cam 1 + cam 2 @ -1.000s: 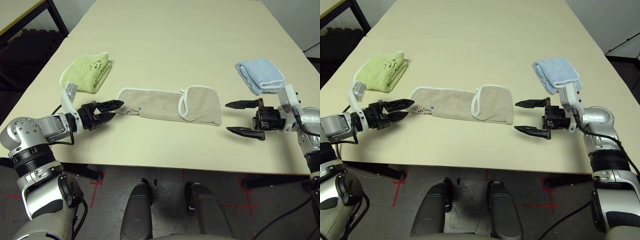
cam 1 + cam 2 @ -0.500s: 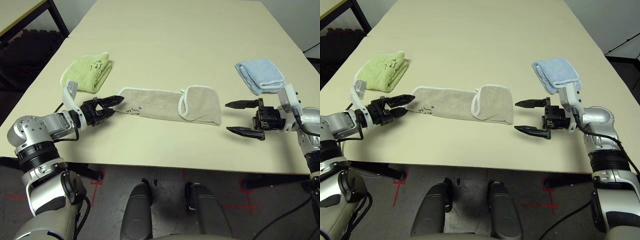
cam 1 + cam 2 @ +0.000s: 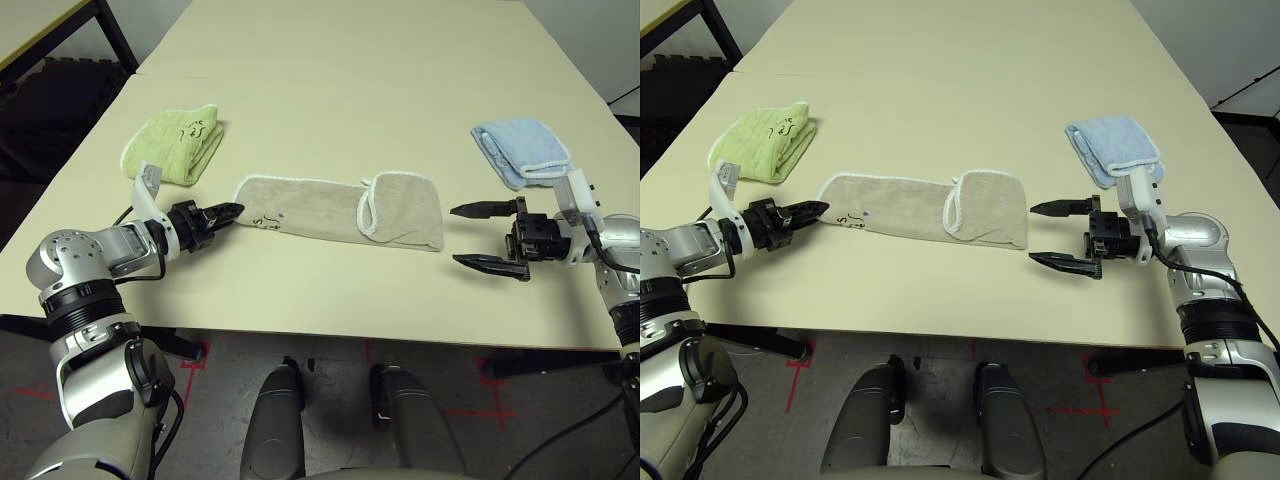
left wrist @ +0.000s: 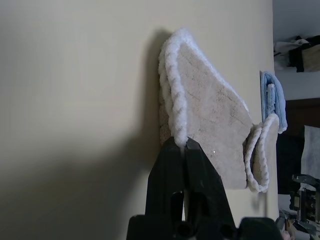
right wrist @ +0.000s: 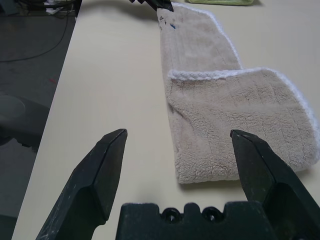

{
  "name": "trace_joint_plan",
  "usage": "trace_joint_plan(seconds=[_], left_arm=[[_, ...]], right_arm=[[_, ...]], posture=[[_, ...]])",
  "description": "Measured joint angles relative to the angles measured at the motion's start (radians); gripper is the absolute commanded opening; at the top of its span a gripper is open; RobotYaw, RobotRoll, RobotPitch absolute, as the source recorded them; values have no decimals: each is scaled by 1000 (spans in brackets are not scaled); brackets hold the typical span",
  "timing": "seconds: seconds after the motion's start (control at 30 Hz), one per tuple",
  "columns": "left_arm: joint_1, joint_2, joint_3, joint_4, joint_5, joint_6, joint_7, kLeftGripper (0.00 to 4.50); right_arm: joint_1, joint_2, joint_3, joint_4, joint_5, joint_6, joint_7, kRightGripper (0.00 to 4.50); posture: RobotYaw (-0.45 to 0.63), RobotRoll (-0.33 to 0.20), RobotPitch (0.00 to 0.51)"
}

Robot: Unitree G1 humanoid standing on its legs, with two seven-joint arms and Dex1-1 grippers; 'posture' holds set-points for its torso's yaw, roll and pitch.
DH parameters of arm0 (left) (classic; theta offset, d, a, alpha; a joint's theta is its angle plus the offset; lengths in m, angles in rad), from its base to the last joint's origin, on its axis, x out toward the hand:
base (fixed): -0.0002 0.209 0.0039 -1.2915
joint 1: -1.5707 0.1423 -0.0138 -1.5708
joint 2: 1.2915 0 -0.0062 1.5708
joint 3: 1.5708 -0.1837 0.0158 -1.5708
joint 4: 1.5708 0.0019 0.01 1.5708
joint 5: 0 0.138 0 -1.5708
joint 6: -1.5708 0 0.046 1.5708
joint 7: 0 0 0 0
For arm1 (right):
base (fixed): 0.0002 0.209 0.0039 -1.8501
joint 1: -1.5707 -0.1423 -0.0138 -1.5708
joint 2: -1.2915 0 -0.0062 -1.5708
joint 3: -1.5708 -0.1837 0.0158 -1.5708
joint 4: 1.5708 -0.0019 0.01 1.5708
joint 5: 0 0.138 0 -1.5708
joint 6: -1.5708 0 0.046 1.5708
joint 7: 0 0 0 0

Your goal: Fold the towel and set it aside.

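The beige towel (image 3: 320, 205) lies flat across the middle of the table, its right end folded back over itself, white cord edging all round. My left gripper (image 3: 234, 209) is at the towel's left end, low on the table. In the left wrist view its fingers (image 4: 172, 160) are shut together on the white corded edge (image 4: 175, 100). My right gripper (image 3: 454, 235) hovers open just right of the towel's folded end (image 5: 240, 125), a short gap away, with nothing between its fingers.
A lime-green folded towel (image 3: 175, 140) lies at the back left, close behind my left arm. A light blue folded towel (image 3: 520, 150) lies at the back right, behind my right gripper. The cream table (image 3: 350, 60) stretches far beyond the towels.
My left gripper slid right to the towel's left end and went from open to shut on its edge. The right gripper stayed where it was, open.
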Motion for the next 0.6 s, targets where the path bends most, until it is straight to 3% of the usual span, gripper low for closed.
trace_joint_plan(seconds=[0.23, 0.43, 0.6], left_arm=[[15, 60, 2, 0, -1, 0, -6, 25], [107, 147, 24, -27, -11, 21, -34, 25], [161, 167, 61, -89, -24, 60, -48, 25]], right_arm=[[-4, 0, 1, 1, -6, -1, 0, 4500], [-18, 2, 2, 13, -9, -3, -1, 4500], [-32, 5, 4, 29, -17, -8, -1, 4500]], posture=[[36, 0, 177], [51, 0, 177], [62, 0, 176]])
